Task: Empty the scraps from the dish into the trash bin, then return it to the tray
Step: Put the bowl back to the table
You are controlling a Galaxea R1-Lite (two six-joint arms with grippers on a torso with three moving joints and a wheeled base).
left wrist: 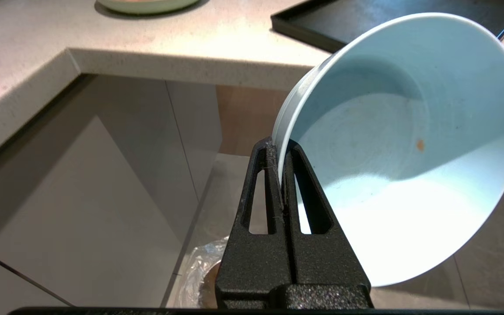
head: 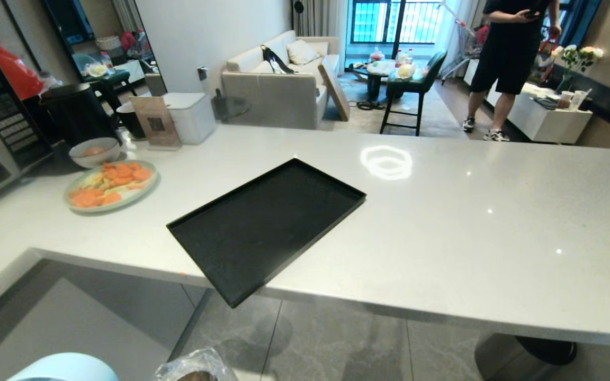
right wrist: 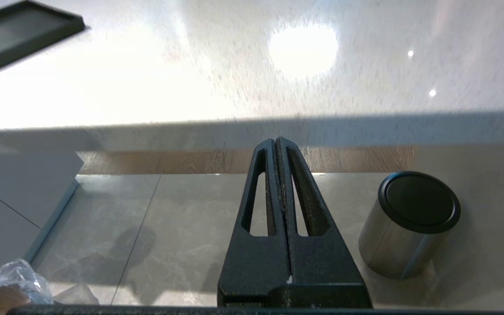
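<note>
Up in the head view, the tray (head: 265,227) is lying bare on the white counter (head: 442,222), one corner poking out past the counter's front edge, so it is sitting ready for the dish to come back to it. Low at the frame's bottom edge a slice of the pale blue dish (head: 64,369) is peeking in, with the crinkled bag of the trash bin (head: 194,368) just beside it, only the bag below counter level. Off to the left a green plate of carrot slices (head: 110,185) and a white bowl (head: 95,152) are sitting well apart from the tray, and a person (head: 506,58) is standing far back in the room. Over to the left wrist view: the left gripper (left wrist: 281,151) is pinching the dish (left wrist: 409,144) by its rim, one finger inside and one outside, closed tight with only the wall between them. The dish is tipped on its side, its mouth open to the camera, a pose that fits pouring, and it is looking emptied: no scraps in there, just one tiny orange speck. The bin's liner (left wrist: 204,271) is showing below. Now the right wrist view: the right gripper (right wrist: 277,141) is hanging idle in front of the counter, higher than its top, fingers pressed fully together on nothing, with a dark-topped steel cylinder (right wrist: 409,223) standing on the floor nearby.
</note>
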